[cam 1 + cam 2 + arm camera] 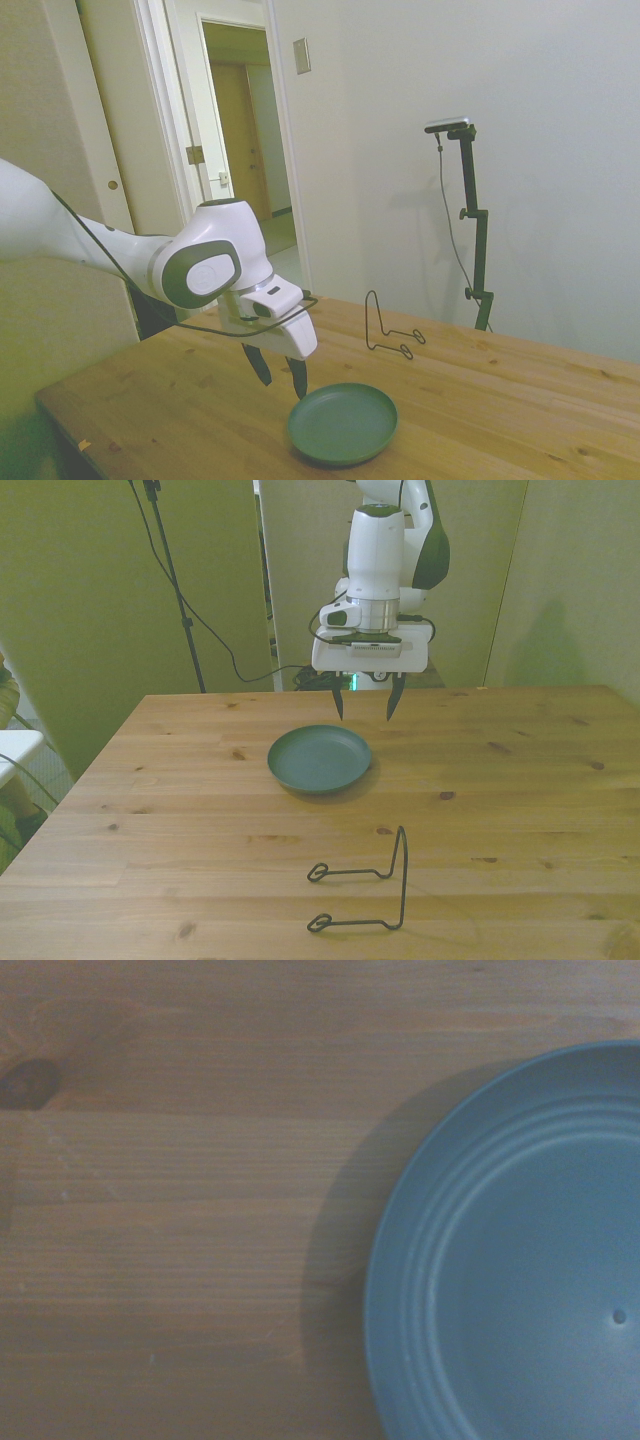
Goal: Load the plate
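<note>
My gripper [364, 704] hangs with jaws spread and empty above the far rim of the green plate [319, 759], which lies flat on the wooden table [520, 800], well apart from the wire stand [365, 885].

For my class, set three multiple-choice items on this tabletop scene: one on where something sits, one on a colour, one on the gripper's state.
1. The wire stand sits:
A. on the plate
B. apart from the plate, on the table
C. in the gripper

2. The plate is:
A. red
B. white
C. teal-green

3. The gripper is:
A. open, empty
B. shut on the plate
C. shut on the stand

Answers: 1 B, bare wood separates them; 2 C, seen in every view; 3 A, fingers spread, nothing between them.
</note>
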Tool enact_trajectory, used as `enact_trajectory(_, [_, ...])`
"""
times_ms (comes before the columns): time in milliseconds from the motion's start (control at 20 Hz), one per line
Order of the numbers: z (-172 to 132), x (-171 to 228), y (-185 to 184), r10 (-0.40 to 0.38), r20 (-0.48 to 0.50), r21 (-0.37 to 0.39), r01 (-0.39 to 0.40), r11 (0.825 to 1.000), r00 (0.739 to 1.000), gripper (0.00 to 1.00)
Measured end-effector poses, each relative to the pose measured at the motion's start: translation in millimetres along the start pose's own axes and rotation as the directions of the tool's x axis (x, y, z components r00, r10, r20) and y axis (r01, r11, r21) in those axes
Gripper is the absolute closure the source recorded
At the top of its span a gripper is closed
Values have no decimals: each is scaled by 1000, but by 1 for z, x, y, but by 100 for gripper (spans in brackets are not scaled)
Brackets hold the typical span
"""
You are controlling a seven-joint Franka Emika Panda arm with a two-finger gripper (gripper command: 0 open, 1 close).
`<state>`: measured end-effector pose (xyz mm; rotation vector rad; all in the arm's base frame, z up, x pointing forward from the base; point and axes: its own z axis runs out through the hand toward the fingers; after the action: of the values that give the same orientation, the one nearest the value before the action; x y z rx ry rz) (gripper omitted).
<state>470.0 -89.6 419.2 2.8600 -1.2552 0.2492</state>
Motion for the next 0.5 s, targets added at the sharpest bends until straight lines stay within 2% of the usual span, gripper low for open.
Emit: enact_trajectory(500, [21,18,13,3,-1,-31,-3,1000,1000,0])
